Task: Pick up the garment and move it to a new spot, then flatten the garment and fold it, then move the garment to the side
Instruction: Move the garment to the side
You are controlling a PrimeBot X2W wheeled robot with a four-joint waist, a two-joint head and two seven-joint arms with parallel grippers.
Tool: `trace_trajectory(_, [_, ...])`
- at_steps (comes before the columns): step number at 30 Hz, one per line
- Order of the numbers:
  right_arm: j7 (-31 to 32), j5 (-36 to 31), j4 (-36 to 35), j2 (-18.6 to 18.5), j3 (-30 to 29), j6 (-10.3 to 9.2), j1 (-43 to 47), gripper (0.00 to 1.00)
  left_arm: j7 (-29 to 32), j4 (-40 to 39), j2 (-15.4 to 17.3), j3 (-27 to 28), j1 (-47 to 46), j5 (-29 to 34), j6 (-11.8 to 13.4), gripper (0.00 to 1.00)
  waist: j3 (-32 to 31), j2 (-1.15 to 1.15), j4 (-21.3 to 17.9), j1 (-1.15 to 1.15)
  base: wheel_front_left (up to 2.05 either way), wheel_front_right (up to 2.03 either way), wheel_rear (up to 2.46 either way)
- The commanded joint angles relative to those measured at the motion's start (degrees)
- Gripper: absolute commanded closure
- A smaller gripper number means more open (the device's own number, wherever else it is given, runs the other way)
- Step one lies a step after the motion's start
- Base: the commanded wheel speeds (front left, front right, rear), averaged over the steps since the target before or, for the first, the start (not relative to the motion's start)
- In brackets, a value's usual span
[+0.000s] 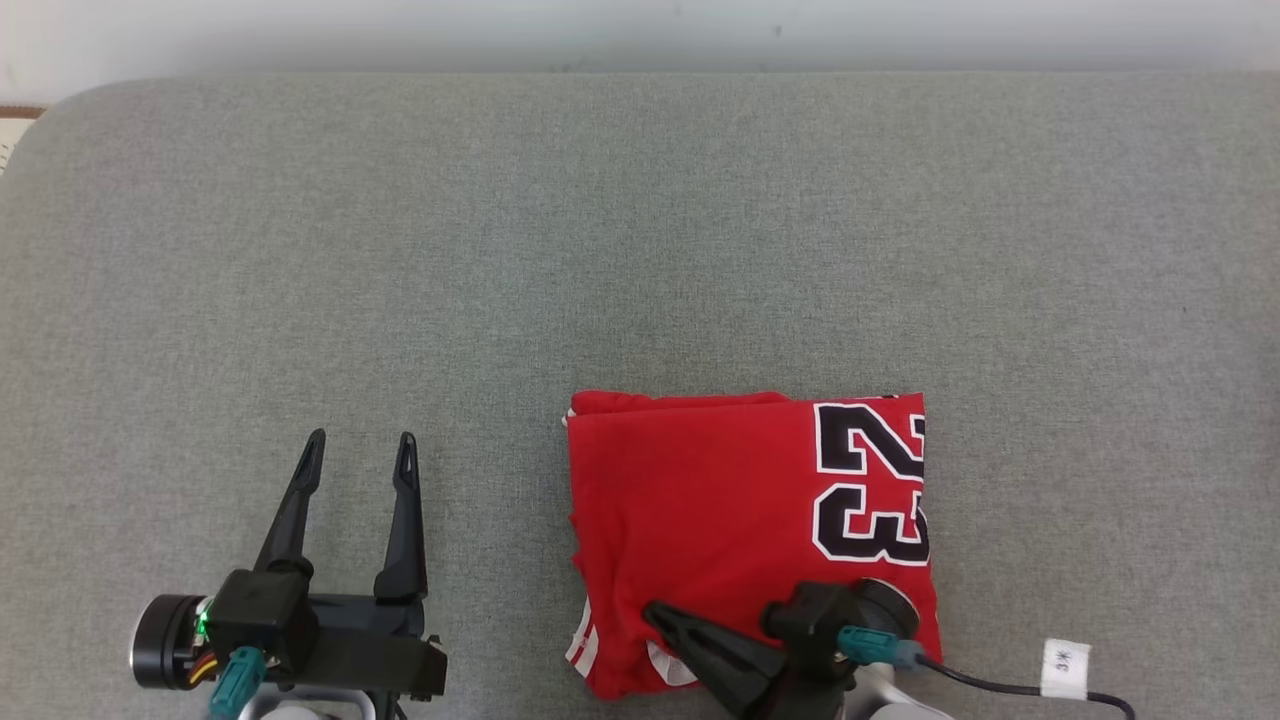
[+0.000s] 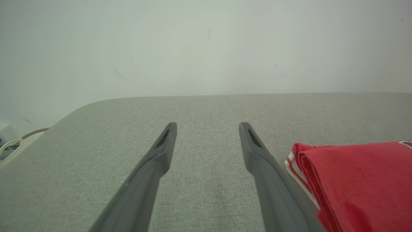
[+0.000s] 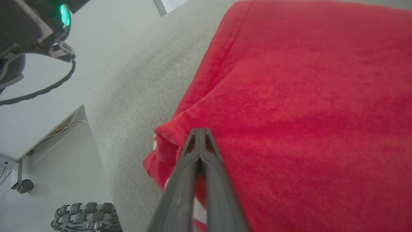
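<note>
1. The right hand (image 1: 653,611) is seen with its two long fingers pressed fully together. The tips are set against the near corner of the red garment (image 1: 740,500), beside a raised fold. Whether any cloth is pinched between them cannot be told.
2. Just beside those fingertips, a white-striped trim (image 1: 582,645) is shown at the garment's near edge.
3. A dark cable (image 1: 980,684) with a white label (image 1: 1065,668) is trailed behind the right hand's wrist.
4. Beyond the right hand's tips and to their right, the garment is laid flat on the grey table (image 1: 640,220), folded into a neat rectangle with stacked layers showing along its edge.
5. Ahead of that hand and to the right of its tips, the number 23 (image 1: 870,480) is printed on the cloth in black with a white outline.
6. The left hand (image 1: 361,445) is held with its fingers spread wide and nothing between them, over bare table. The folded garment lies near, off to this hand's right, and is not touched by it.
7. Ahead of both hands, bare grey table is carried on to a rounded far edge, and a pale wall (image 2: 206,48) is seen past it.
</note>
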Motion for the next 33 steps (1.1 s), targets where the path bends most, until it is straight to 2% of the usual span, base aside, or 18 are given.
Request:
trace_trajectory(1, [-0.23, 0.60, 0.39, 0.14, 0.86, -0.03, -0.88, 1.00, -0.22, 0.23, 0.07, 0.04, -0.35, 0.09, -0.22, 0.00, 0.07, 0.00, -0.02, -0.01, 0.00, 0.00, 0.00])
trace_trajectory(7, [-1.15, 2.50, 0.70, 1.16, 3.78, -0.03, -3.16, 1.00, -0.37, 0.67, -0.09, 0.20, -0.59, -0.05, -0.30, 0.00, 0.09, 0.00, -0.26, -0.01, 0.00, 0.00, 0.00])
trace_trajectory(11, [-2.33, 3.55, -0.78, 0.24, 0.69, -0.04, -3.89, 1.00, -0.42, 0.84, 0.17, 0.50, 0.00, -0.13, -0.28, 0.00, -0.63, 0.00, -0.81, -0.01, 0.00, 0.00, 0.00])
trace_trajectory(20, [-3.12, -0.38, -6.86, -2.25, -17.77, -0.03, 1.12, 1.00, -0.48, -0.26, 1.29, 1.45, 1.21, 0.23, 0.39, 0.00, -2.74, 0.00, -2.81, -0.01, 0.00, 0.00, 0.00])
trace_trajectory(29, [-2.84, -7.05, -10.85, -0.83, -38.39, -0.03, 9.20, 1.00, -0.33, -1.28, 2.17, 1.46, 2.04, 0.52, 0.57, 0.00, -4.70, 0.00, -4.44, -0.01, 0.00, 0.00, 0.00])
trace_trajectory(31, [-2.04, -8.66, -11.28, 0.07, -42.23, -0.04, 10.75, 0.55, -0.10, -1.54, 2.39, 1.40, 2.17, 0.58, 0.65, 0.00, -5.07, 0.00, -4.68, -0.01, 0.00, 0.00, 0.00])
trace_trajectory(32, [-1.54, -9.36, -11.70, 0.59, -43.99, -0.03, 11.59, 0.08, 0.09, -1.68, 2.50, 1.36, 2.23, 0.59, 0.72, 0.00, -5.23, 0.00, -4.78, -0.01, 0.00, 0.00, 0.00])
trace_trajectory(33, [-1.17, -10.25, -12.15, 1.04, -45.83, -0.03, 12.32, 0.00, 0.19, -1.80, 2.67, 1.38, 2.23, 0.62, 0.79, 0.00, -5.40, 0.00, -4.90, -0.01, 0.00, 0.00, 0.00])
